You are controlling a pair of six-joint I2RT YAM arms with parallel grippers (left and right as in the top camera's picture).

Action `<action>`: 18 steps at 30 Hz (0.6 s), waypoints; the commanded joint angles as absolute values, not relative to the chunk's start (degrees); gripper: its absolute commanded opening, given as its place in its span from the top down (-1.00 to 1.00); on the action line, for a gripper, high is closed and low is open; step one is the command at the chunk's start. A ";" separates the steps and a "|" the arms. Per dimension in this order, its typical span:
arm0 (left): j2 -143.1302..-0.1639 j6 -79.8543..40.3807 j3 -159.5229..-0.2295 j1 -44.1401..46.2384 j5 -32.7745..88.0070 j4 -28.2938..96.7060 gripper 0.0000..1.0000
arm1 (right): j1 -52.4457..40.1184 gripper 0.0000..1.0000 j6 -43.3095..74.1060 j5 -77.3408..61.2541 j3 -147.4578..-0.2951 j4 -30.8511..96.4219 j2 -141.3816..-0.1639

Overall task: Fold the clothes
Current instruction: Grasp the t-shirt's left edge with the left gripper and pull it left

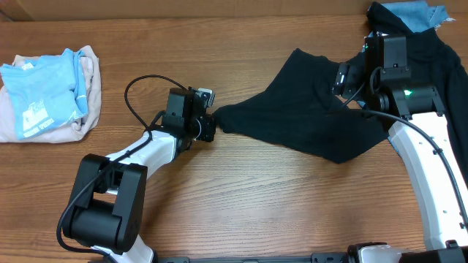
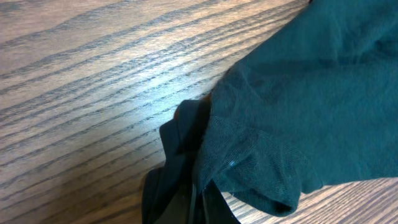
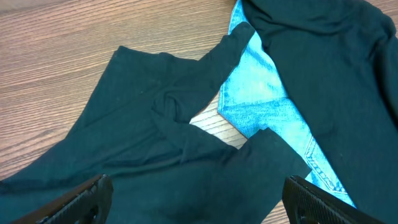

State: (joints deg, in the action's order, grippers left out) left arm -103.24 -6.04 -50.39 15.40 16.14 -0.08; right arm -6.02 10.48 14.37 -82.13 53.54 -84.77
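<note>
The clothes, a black T-shirt (image 1: pixel 307 109), lie spread across the right half of the wooden table, with one corner drawn out to the left. My left gripper (image 1: pixel 212 120) is shut on that corner. In the left wrist view the dark fabric (image 2: pixel 298 112) bunches into the closed jaws (image 2: pixel 202 186). My right gripper (image 1: pixel 342 79) hovers over the shirt's right part. In the right wrist view it (image 3: pixel 199 202) stands open, its fingers (image 3: pixel 87 196) wide apart above the black cloth (image 3: pixel 155 143), holding nothing.
A blue denim garment (image 1: pixel 413 14) lies at the far right, partly under black fabric (image 3: pixel 323 62); it also shows through a gap in the right wrist view (image 3: pixel 261 106). A light-blue tee (image 1: pixel 44 91) sits on a pale pink garment (image 1: pixel 88 66) at the left edge.
</note>
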 commanded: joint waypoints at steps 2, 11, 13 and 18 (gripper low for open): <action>-101.56 -7.55 -52.38 14.63 16.97 -0.43 0.92 | -5.87 -0.82 10.74 14.26 -83.33 53.25 -83.90; -92.75 -7.92 -71.50 2.70 6.61 5.78 0.92 | -5.87 -0.82 10.72 14.24 -83.33 53.28 -83.92; -93.38 -9.52 -76.97 -0.38 6.63 8.97 0.83 | -5.87 -0.82 10.72 14.22 -83.33 53.28 -83.92; -94.50 -13.34 -82.76 -4.23 9.76 20.01 -1.00 | -5.87 -0.82 10.72 13.80 -83.33 53.28 -83.96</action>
